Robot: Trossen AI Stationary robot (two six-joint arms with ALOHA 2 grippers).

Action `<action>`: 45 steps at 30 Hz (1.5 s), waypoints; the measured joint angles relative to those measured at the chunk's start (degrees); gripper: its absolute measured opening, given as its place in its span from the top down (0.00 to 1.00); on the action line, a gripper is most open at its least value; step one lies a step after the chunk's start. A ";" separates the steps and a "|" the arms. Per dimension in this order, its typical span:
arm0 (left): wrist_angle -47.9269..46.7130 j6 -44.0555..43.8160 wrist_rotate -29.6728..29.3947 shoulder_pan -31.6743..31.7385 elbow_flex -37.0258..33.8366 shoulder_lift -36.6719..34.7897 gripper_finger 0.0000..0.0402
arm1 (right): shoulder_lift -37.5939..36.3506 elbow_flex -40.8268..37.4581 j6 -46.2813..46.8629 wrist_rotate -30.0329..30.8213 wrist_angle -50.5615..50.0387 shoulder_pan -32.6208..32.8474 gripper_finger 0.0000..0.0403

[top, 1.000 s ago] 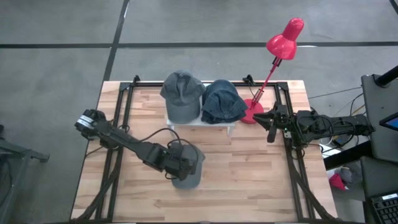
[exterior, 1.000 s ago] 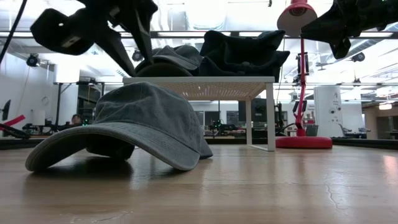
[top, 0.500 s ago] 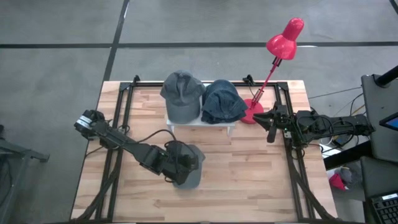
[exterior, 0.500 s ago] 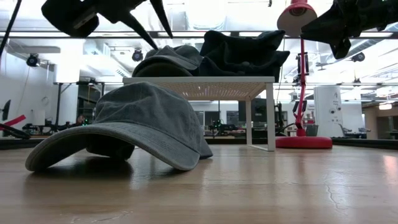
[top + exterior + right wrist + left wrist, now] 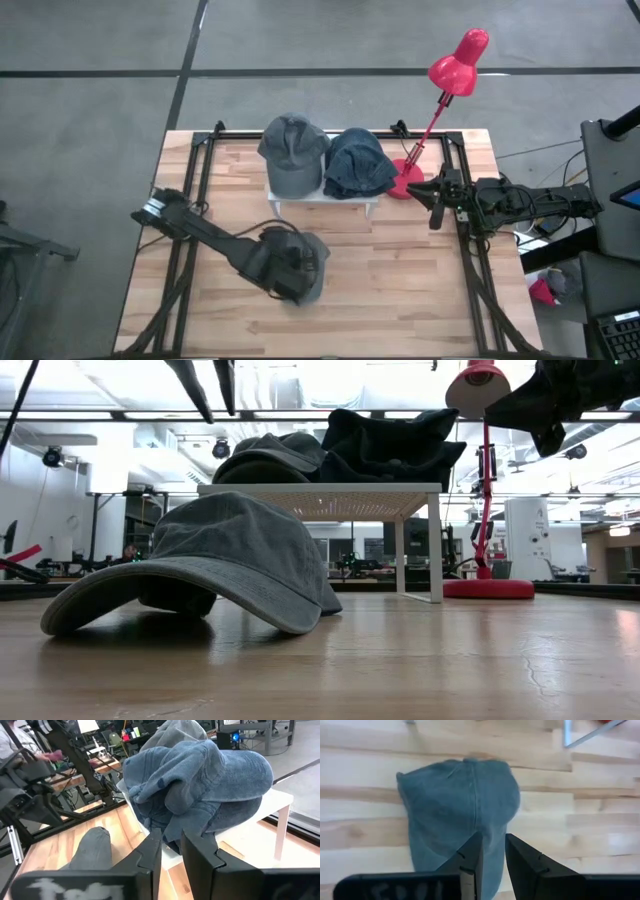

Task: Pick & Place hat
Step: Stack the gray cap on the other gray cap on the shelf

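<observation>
A grey-green cap (image 5: pixel 316 268) (image 5: pixel 230 560) (image 5: pixel 460 815) rests on the wood table by its brim and its crown's rim. My left gripper (image 5: pixel 292 274) (image 5: pixel 493 840) hangs above it, pointing down, fingers slightly open and clear of the cloth; in the low view only its fingertips (image 5: pixel 205 395) show at the top. My right gripper (image 5: pixel 436 205) (image 5: pixel 170 837) waits slightly open near the table's right edge, facing the shelf.
A small white shelf (image 5: pixel 320 198) (image 5: pixel 320 488) at the table's far middle carries a grey cap (image 5: pixel 293 150) and a blue denim hat (image 5: pixel 358 165) (image 5: pixel 200 785). A red desk lamp (image 5: pixel 455 65) stands by its base (image 5: pixel 487 588) right of the shelf. Bare wood lies near and right of the cap.
My left gripper has risen straight up above the cap, nearly leaving the low view's top edge, while its arm drew in toward the table. The cap has stayed where it was on the table.
</observation>
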 joint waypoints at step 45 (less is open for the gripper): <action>-1.40 7.79 2.13 3.34 3.99 12.86 0.45 | 0.00 0.00 0.01 0.01 -0.34 0.00 0.79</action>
